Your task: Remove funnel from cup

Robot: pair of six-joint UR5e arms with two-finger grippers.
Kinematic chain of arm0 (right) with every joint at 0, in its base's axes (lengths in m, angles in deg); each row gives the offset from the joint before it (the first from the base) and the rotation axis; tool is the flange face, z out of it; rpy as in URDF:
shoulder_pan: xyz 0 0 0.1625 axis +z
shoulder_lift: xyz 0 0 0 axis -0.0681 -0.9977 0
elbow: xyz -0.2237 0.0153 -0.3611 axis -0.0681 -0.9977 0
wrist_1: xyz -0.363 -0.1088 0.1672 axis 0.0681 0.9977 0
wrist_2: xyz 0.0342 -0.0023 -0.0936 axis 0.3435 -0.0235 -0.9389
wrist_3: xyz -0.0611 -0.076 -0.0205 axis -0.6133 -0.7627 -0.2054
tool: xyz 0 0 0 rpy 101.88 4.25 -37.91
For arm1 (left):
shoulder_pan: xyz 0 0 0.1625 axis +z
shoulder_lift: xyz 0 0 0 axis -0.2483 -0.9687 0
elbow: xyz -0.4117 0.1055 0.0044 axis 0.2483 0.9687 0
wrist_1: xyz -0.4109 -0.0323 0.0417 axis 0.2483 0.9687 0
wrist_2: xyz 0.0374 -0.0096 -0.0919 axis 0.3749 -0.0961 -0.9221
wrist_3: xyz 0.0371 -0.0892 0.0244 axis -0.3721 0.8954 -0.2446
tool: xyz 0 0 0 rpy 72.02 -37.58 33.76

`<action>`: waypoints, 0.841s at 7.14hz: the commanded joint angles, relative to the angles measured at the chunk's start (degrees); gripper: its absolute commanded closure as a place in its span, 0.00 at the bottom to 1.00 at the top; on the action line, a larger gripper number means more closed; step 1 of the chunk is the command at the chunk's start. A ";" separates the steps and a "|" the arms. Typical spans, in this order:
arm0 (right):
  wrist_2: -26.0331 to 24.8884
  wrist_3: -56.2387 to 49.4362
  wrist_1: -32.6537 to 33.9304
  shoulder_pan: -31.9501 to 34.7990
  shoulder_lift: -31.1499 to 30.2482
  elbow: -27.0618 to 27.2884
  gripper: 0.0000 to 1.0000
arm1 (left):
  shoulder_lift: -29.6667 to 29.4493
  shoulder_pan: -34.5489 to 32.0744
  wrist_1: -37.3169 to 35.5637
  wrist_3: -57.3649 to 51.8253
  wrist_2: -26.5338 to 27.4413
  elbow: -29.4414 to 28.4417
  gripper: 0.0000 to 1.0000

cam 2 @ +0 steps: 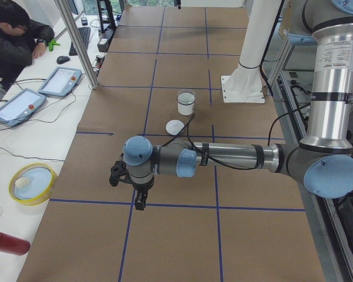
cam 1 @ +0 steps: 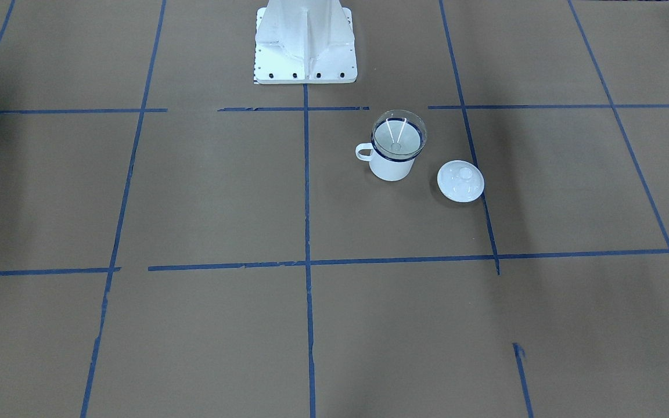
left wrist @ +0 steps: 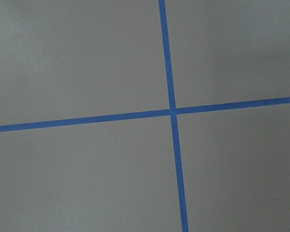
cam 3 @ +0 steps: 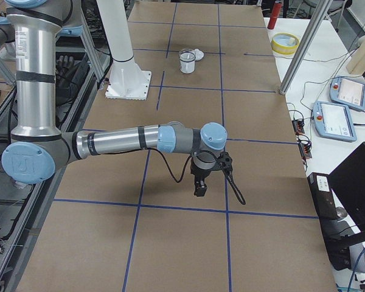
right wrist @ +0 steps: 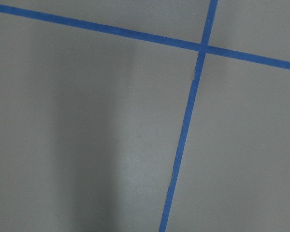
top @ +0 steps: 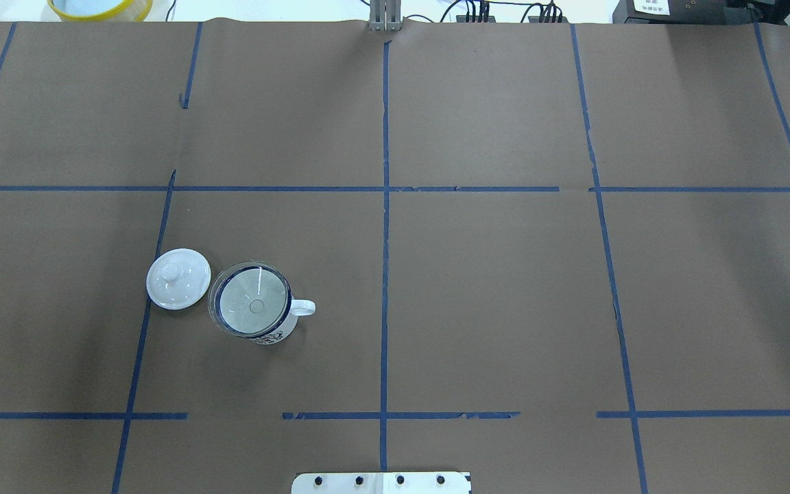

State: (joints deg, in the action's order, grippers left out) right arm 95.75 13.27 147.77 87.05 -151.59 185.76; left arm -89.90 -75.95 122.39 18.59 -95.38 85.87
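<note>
The clear funnel (cam 1: 398,134) sits in the white mug with a dark blue rim (cam 1: 391,167), its bowl resting on the rim. In the overhead view the funnel (top: 249,309) covers the cup's mouth, and the cup's handle (top: 302,308) points right. Both stand left of centre, near the robot's base. My left gripper (cam 2: 140,202) hangs above the table's left end, far from the cup (cam 2: 186,106). My right gripper (cam 3: 199,190) hangs above the table's right end, far from the cup (cam 3: 187,62). I cannot tell whether either is open or shut. The wrist views show only paper and blue tape.
A white round knobbed lid (top: 177,278) lies flat just left of the cup. The robot's white base (cam 1: 305,40) stands close behind it. A yellow bowl (cam 2: 32,184), a red bottle (cam 2: 9,242), tablets and an operator (cam 2: 15,35) are beside the table.
</note>
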 commanded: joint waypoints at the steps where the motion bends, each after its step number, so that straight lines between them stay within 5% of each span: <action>1: 0.00 0.00 0.00 0.00 0.00 -0.05 0.00 | 0.04 -0.02 0.00 -0.09 -0.42 -0.07 0.00; 6: 0.00 0.00 0.00 0.00 0.00 0.03 0.00 | -0.92 -0.02 -0.26 0.79 -0.16 -0.07 0.00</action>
State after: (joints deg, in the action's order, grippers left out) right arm 95.75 13.28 147.77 87.05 -151.59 185.76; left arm -90.34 -75.97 122.22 19.16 -95.61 85.80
